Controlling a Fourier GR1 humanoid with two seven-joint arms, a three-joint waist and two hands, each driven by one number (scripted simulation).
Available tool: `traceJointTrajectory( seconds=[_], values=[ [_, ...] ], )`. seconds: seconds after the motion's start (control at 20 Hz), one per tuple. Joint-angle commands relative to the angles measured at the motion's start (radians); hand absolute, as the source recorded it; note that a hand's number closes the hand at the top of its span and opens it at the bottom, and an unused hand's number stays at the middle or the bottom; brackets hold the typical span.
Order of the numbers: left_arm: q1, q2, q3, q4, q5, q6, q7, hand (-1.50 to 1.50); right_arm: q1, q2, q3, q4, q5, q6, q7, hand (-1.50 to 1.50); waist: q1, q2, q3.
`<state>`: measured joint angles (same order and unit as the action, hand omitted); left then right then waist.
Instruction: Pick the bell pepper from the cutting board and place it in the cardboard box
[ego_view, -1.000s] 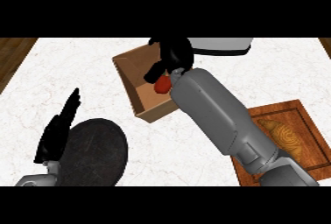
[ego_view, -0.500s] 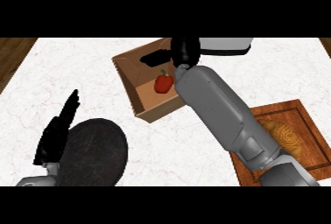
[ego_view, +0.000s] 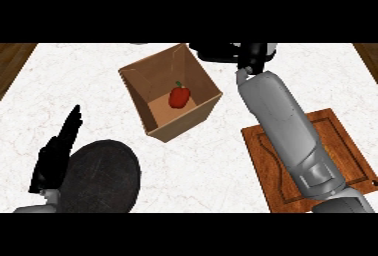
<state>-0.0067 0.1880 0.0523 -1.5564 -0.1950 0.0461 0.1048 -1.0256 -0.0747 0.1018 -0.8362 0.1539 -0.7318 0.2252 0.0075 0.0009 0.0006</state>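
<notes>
A red bell pepper (ego_view: 179, 97) with a green stem lies on the floor of the open cardboard box (ego_view: 159, 125) in the middle of the counter. My right hand (ego_view: 225, 51) is open beyond the box's far right corner, fingers spread, holding nothing. Its grey forearm runs down over the wooden cutting board (ego_view: 343, 150) at the right, which carries a croissant, now hidden by the forearm. My left hand (ego_view: 55, 150) rests open at the lower left, fingers up.
A dark round plate (ego_view: 100, 177) lies at the lower left, beside my left hand. The white marble counter (ego_view: 88, 90) spreads around the box. Wooden floor shows at both upper corners.
My right hand let go of the pepper inside the box and pulled up and to the right, out of the box. The pepper now lies uncovered on the box floor. The left hand stayed still.
</notes>
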Motion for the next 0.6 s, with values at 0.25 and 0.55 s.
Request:
traceJointTrajectory(
  seconds=[0.25,0.55],
  values=[
    [0.059,0.018,0.045,0.010,0.032,-0.020,-0.060,0.00,0.281,-0.220,-0.130,-0.336,-0.125,0.126,-0.001,-1.50,-0.031,-0.009,0.000],
    [0.029,0.019,0.022,-0.102,0.013,-0.027,0.067,0.00,0.483,-0.369,-0.221,-0.461,-0.228,0.340,-0.071,-1.50,-0.014,-0.004,0.000]
  ],
)
